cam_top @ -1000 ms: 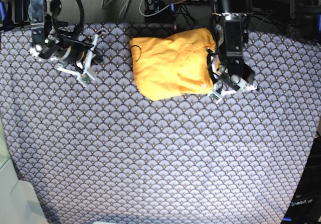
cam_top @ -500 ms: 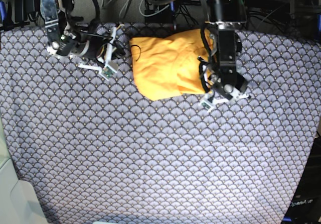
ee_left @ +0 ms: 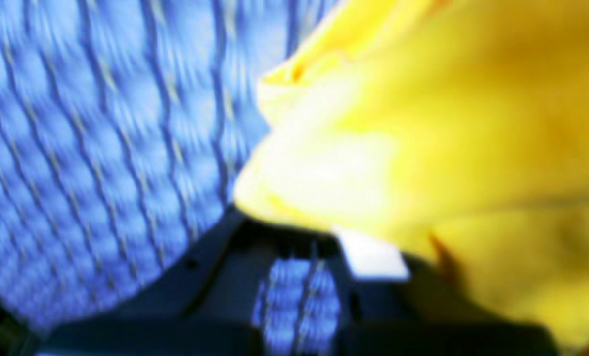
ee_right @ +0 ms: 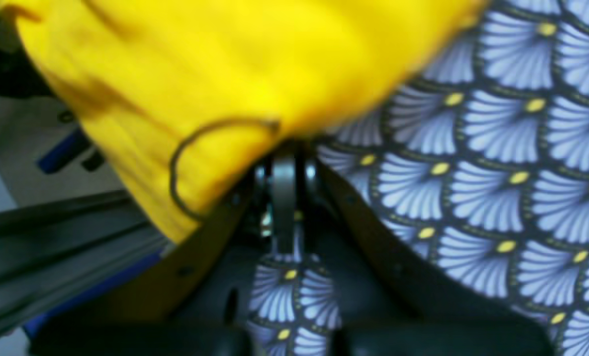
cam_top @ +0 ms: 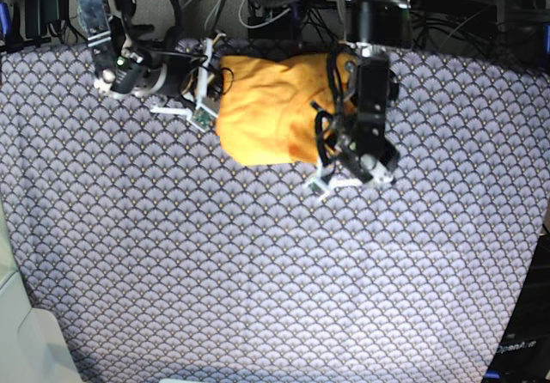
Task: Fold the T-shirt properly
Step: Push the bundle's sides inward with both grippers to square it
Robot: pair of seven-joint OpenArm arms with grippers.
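Right gripper: jaws clenched, nothing between them, tips touching the T-shirt at its 9 o'clock edge. Left gripper: also clenched; the wrist view is blurred, but probably some cloth caught, at the 4 o'clock corner. T-shirt sits bunched at 12 o'clock on the patterned tablecloth. Judgement: open both wide, pinch opposite hems, lift and spread flat before any fold; avoid shoving the heap.
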